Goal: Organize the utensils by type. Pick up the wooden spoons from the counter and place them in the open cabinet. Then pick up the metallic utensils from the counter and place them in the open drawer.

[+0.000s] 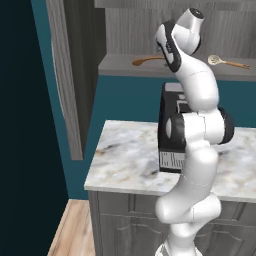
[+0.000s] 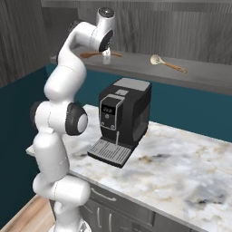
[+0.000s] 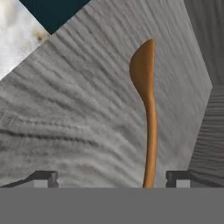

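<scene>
The gripper (image 3: 111,178) stood wide open over the cabinet shelf (image 1: 120,65), holding nothing. In the hand view its two dark fingertips (image 3: 43,178) sat well apart, with the handle of the orange-brown spoon (image 3: 148,113) rising between them, closer to the right one.

That spoon lay flat on the shelf, apart from both fingers as far as could be told. The base views showed it on the shelf directly above the coffee machine (image 2: 122,120). The cream-bowled spoon (image 2: 166,63) lay on the same shelf, off to the right of the machine and well apart from the first. So both wooden spoons appeared to be already in the cabinet. No fork could be seen on the counter (image 2: 190,167) around the machine.

The spoons looked light, stiff and thin, unlikely to break. Their smooth rounded handles could roll or twist between flat fingers. The safest hold would probably be across the handle near its middle, with the fingers pinching its narrow width.
</scene>
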